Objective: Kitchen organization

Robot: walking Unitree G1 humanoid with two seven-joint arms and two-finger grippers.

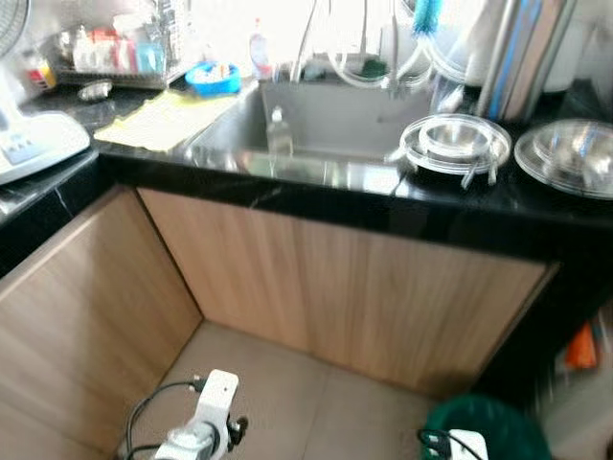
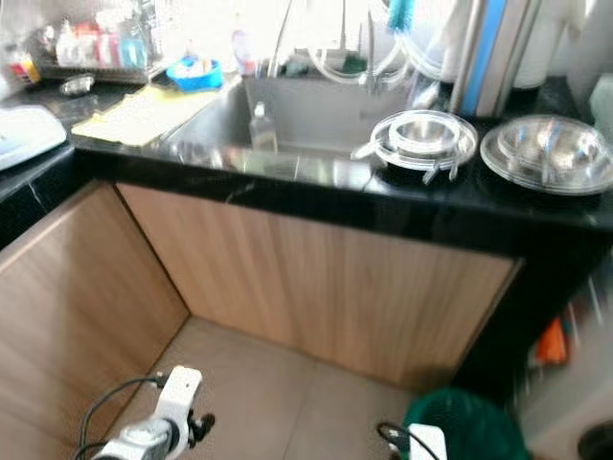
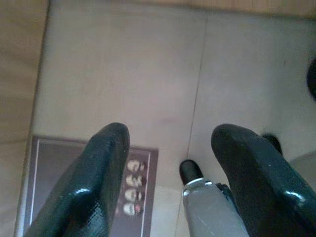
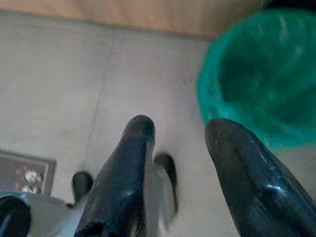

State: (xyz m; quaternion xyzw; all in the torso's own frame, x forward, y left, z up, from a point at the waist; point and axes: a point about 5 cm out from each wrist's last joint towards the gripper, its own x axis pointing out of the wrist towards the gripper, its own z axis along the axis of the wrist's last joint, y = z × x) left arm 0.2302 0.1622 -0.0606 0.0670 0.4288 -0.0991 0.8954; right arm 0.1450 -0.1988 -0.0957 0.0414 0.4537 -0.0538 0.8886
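Left eye view showed the sink (image 1: 316, 129) set in a black counter (image 1: 402, 206), with two stacks of steel dishes just right of it and a dish rack (image 1: 115, 53) well to its left, all untouched, so the organizing seemed barely begun. Both arms hung low before the cabinet below the sink, the left gripper (image 3: 170, 163) and right gripper (image 4: 180, 163) each with fingers apart and empty, the right one near a green bin (image 4: 256, 79).

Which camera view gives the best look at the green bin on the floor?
The right wrist view: the green bin is large there and its open rim and dark inside show, though blurred. Both eye views catch just its top at the bottom edge, below the counter.
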